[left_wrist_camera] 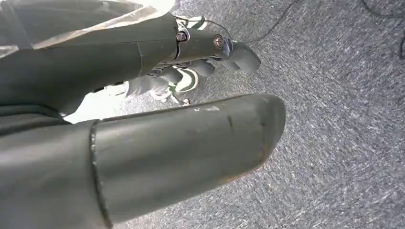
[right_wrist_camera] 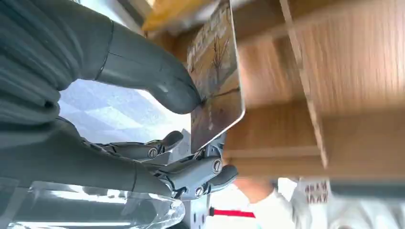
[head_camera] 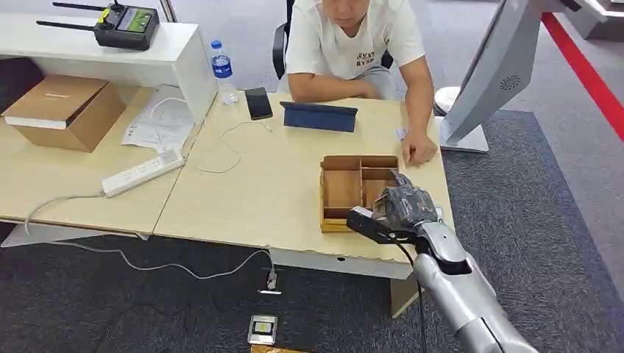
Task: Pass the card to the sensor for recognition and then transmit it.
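My right hand point(head_camera: 404, 205) hovers over the near right compartment of the wooden tray point(head_camera: 340, 188) on the table. In the right wrist view the thumb point(right_wrist_camera: 148, 71) and fingers point(right_wrist_camera: 200, 174) of my right hand point(right_wrist_camera: 157, 124) pinch a printed card point(right_wrist_camera: 215, 76) on edge, just above the wooden compartments point(right_wrist_camera: 334, 86). My left hand point(left_wrist_camera: 191, 52) hangs beside my body above the grey carpet, fingers spread open, with nothing in it.
A seated person point(head_camera: 353, 44) rests a hand point(head_camera: 419, 151) on the table just beyond the tray. A dark tablet point(head_camera: 320, 116), a phone point(head_camera: 258, 102), a water bottle point(head_camera: 223, 71) and a grey monitor stand point(head_camera: 486, 81) are nearby. A power strip point(head_camera: 142, 173) and cardboard box point(head_camera: 66, 110) sit left.
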Available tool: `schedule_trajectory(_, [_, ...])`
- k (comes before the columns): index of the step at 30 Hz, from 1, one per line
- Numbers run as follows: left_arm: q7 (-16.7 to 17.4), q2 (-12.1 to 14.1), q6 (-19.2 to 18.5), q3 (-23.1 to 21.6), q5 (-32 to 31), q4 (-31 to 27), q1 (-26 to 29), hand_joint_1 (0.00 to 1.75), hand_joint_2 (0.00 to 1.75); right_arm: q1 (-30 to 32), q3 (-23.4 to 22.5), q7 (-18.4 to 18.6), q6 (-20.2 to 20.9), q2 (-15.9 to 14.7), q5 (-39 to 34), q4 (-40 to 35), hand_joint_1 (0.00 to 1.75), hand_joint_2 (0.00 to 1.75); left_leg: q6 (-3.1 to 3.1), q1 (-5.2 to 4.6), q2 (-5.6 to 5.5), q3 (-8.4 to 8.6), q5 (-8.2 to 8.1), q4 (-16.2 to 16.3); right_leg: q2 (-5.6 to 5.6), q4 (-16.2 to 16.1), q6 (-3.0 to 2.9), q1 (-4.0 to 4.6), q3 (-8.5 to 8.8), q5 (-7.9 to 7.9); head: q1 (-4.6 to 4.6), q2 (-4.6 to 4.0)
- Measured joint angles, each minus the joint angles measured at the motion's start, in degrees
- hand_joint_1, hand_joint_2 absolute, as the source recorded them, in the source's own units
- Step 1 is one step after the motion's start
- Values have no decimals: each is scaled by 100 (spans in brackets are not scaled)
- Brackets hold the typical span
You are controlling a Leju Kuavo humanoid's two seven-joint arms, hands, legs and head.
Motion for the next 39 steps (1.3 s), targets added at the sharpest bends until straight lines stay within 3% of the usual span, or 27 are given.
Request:
schedule_trajectory(14, [-96,-4,4,0,-94,0,9,0,0,-497,-461,317,824,-177,-317,-1709,175,175,-1,0,6,1,0,1,0,0,0,0,-1,0,0,0])
schedule_trajectory(18, [-125,-4,-42,-7,-188,0,-4,0,0,-638,-485,196,782,-184,-361,-1755,175,175,-1,0,6,0,0,0,0,0,0,0,-2,0,0,-2])
schedule_trajectory(26, [-37,-4,-373,-183,-555,-11,-304,0,0,-1767,-476,-92,437,-66,39,-552,175,175,-6,-1,1,-6,12,1,-1,5,-5,0,-3,12,0,0])
schedule_trajectory(30, [9,-7,-407,-293,-592,-13,-454,0,0,-2455,-470,-35,500,85,146,187,175,175,-7,-1,2,-6,13,1,-1,5,-10,1,-6,16,-2,0])
schedule_trajectory(39, [28,-11,-409,-426,-499,-24,-488,0,0,-3228,-454,223,594,358,282,1222,175,175,-7,-1,4,-13,12,1,0,6,-11,4,-15,15,0,0])
